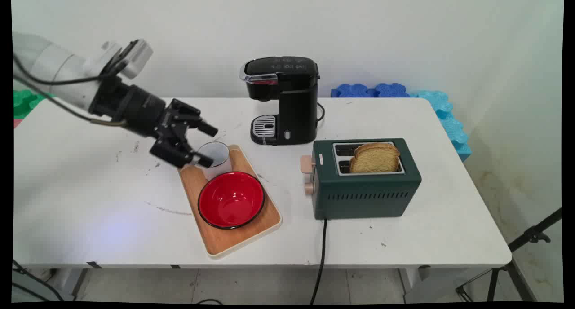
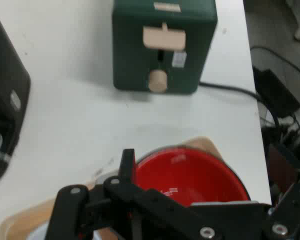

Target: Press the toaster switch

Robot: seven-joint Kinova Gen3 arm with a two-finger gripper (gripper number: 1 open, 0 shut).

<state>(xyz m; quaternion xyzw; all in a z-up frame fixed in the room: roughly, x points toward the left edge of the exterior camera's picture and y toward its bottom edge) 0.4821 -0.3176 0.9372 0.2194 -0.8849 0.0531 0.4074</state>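
My black gripper (image 1: pixel 210 146) hangs open just over the far left corner of a wooden tray (image 1: pixel 251 230). Its two fingers stand on either side of the near rim of a white cup (image 1: pixel 216 155), which sits at the tray's far end; I cannot tell whether they touch it. A red bowl (image 1: pixel 231 200) fills the tray's middle, right in front of the cup. In the hand view the red bowl (image 2: pixel 190 175) lies past the left finger (image 2: pixel 128 162), and the cup is hidden by the linkage.
A black coffee machine (image 1: pixel 284 100) stands behind the tray. A green toaster (image 1: pixel 366 178) with two slices of toast (image 1: pixel 375 157) in it sits to the right, its cable (image 1: pixel 321 255) dropping over the front edge. The toaster (image 2: pixel 162 45) faces the hand.
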